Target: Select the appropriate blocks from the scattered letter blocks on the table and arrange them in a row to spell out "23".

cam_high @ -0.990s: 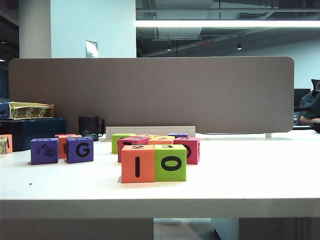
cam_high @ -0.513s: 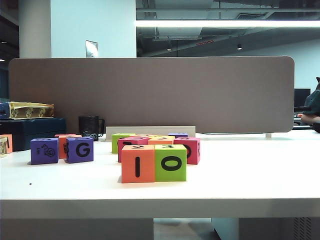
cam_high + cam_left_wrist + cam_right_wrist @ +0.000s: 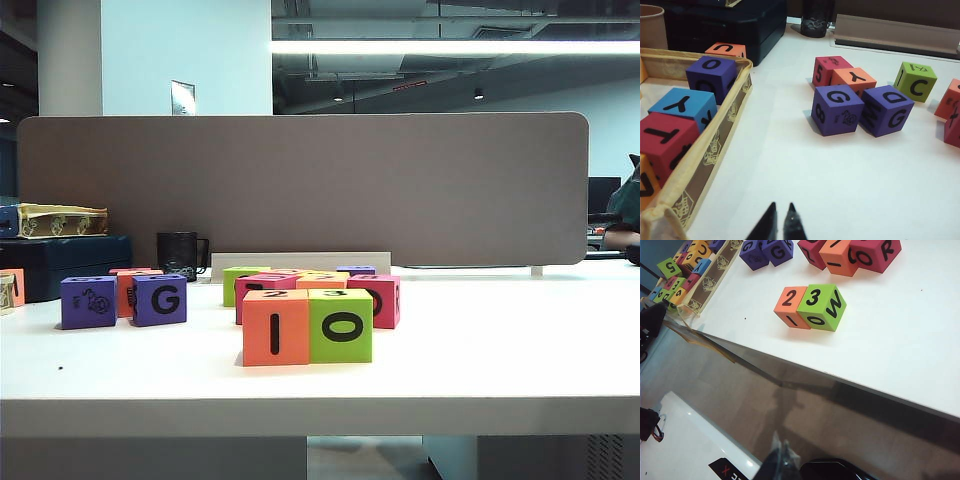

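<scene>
Orange "2" block [image 3: 790, 306] touches green "3" block [image 3: 823, 306]; both grippers closed, apart.

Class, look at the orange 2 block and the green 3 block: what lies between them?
Nothing: the orange block and green block sit touching, side by side, shown in the right wrist view.

The left hand [image 3: 779, 222] shows only two slim black fingertips, each tapering to a sharp point. The right hand [image 3: 781, 456] shows pale, blurred fingertips beside a rounded glossy black housing.
</scene>
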{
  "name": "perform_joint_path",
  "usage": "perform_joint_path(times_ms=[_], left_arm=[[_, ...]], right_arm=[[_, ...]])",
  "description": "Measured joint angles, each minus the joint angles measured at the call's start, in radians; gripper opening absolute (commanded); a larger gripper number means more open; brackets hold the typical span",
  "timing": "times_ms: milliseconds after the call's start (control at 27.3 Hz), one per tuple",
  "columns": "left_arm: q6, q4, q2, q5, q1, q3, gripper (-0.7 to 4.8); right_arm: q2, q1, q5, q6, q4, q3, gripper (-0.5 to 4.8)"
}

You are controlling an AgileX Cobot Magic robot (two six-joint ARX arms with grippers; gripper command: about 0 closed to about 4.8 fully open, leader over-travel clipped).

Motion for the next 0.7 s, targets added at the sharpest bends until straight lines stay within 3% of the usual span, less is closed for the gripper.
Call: perform_joint_path(times_ms=[367, 550, 697], left_arm=[[0.000, 0.000, 0.000, 0.000, 0.000, 0.000, 0.21], [0.000, 0.000, 0.000, 0.000, 0.000, 0.000, 0.21], [0.000, 0.000, 0.000, 0.000, 0.000, 0.000, 0.21]], right_arm=[[0.000, 0.000, 0.001, -0.065, 0.063, -0.002, -0.01], [0.000, 0.000, 0.051, -0.068, 0.421, -0.095, -0.01], [-0.011, -0.001, 0.158, -0.042, 0.535, -0.183, -0.01]])
